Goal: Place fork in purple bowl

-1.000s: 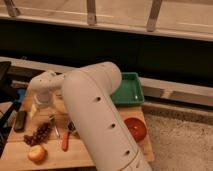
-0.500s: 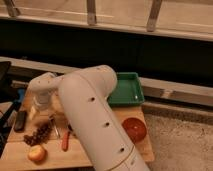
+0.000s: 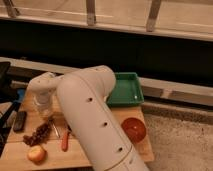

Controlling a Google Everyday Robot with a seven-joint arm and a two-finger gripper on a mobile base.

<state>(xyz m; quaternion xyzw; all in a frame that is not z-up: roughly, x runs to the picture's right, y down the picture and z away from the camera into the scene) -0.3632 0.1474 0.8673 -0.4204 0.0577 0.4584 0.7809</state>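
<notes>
Mostly taken up by the white arm (image 3: pixel 95 120), running from the bottom edge up and leftward over the wooden table (image 3: pixel 57 156); at the table's far side, green tray (image 3: pixel 126 90), nothing to be made out inside.

Right of the arm and nearer, orange-red bowl (image 3: pixel 133 129), dark within and seemingly without contents; no sign of the purple bowl anywhere, perhaps hidden behind the arm.

At the arm's left end, gripper (image 3: pixel 44 109) pointing down over the left part of the table, just behind the grape bunch (image 3: pixel 39 134); cannot tell how far open, nor whether anything is in its hold.

Near the front edge, round pale fruit (image 3: pixel 36 154); at the left edge, black oblong block; right of the grapes, orange-handled utensil (image 3: pixel 65 142).

Between grape bunch and that utensil, thin pale fork (image 3: pixel 54 131), apparently flat on the wood, close below the gripper.

Probably light and stiff, of smooth metal, so prone to slip; not fragile; sits low, so little to get under.

Best pinched across the narrow handle near the middle, for balance; likely to swing if taken by one end.
</notes>
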